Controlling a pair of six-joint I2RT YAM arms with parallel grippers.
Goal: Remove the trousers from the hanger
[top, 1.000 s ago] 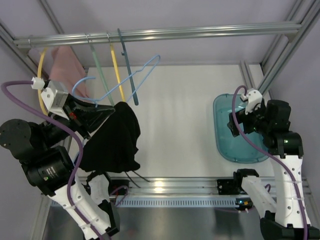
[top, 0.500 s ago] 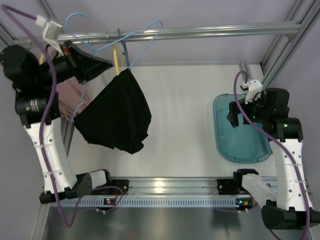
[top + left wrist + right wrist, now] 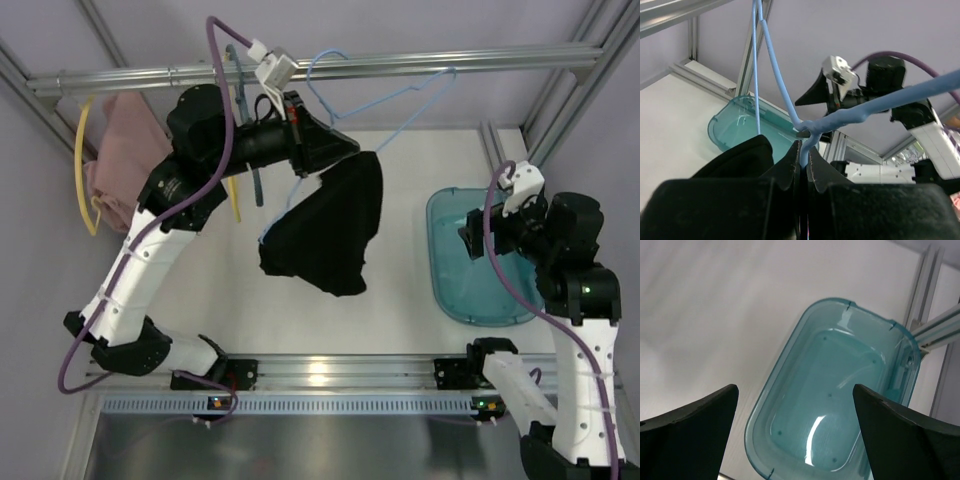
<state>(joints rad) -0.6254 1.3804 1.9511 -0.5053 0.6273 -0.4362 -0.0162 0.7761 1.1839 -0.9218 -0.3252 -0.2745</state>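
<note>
Tub [image 3: 840,390] below right claw [image 3: 795,388], trousers [image 3: 335,225] on hanger [image 3: 890,100]

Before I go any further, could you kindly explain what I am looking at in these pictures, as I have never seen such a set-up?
These are two robot arms bolted at the near edge of a white table. One picture looks down from above and behind them. The other two come from a camera on each wrist. The left arm has its jaws shut on a thin pale blue hanger, holding it in the air with small black trousers draped on it. The right arm has its jaws open and empty, above an empty clear teal tub that sits on the table. At the metal rail at the back hang a pink garment and a yellow hanger.
</note>
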